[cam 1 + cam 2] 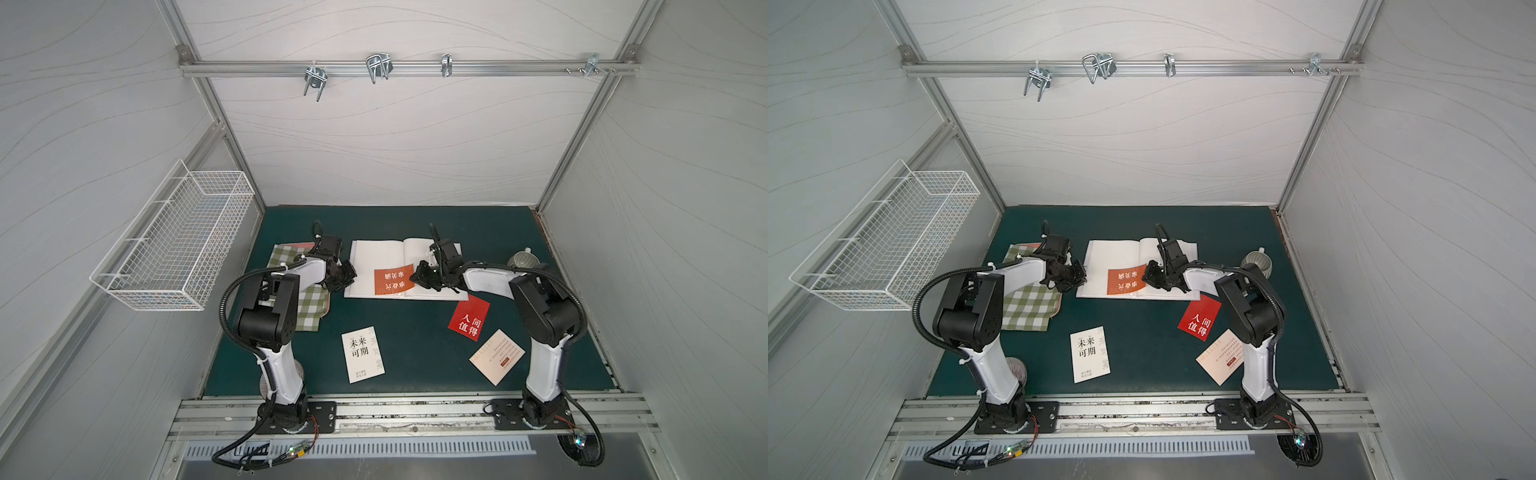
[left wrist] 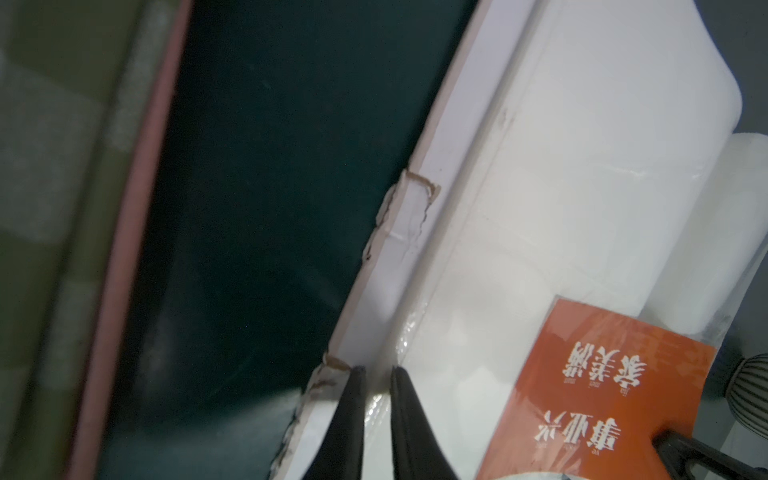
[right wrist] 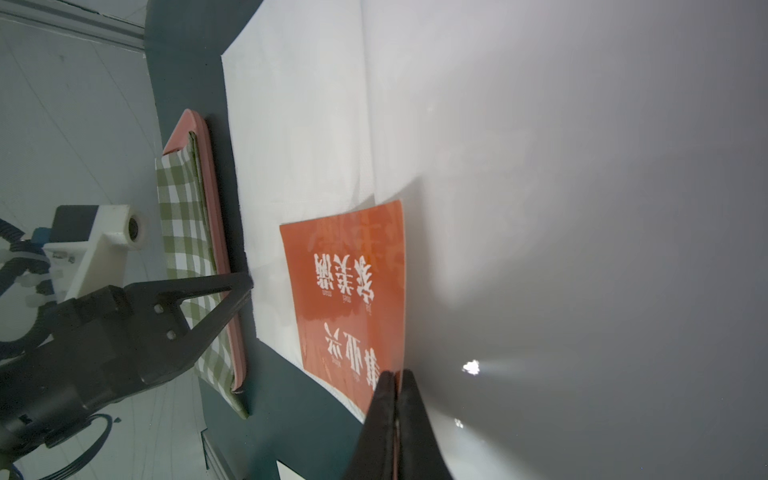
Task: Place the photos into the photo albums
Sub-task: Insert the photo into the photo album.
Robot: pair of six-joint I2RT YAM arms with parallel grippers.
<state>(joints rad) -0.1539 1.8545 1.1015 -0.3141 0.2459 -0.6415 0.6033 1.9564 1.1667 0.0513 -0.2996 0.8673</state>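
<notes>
Nearest on the table (image 1: 415, 332) lie the white card (image 1: 362, 354) and, to its right, the cream card (image 1: 496, 356). The red card (image 1: 469, 319) lies farther, just beside the open album (image 1: 374, 253). The orange card (image 1: 392, 281) lies on the album's left page, its right edge pinched by the clenched right hand (image 3: 395, 374). The left hand (image 2: 376, 370) is at the album's left edge, fingers narrowly apart; I cannot tell whether it grips anything.

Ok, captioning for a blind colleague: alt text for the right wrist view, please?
The right gripper, jaws shut on the orange photo, holds it over a white page of the open photo album. Behind, the left gripper sits at the album's edge, next to a green checked item.
</notes>
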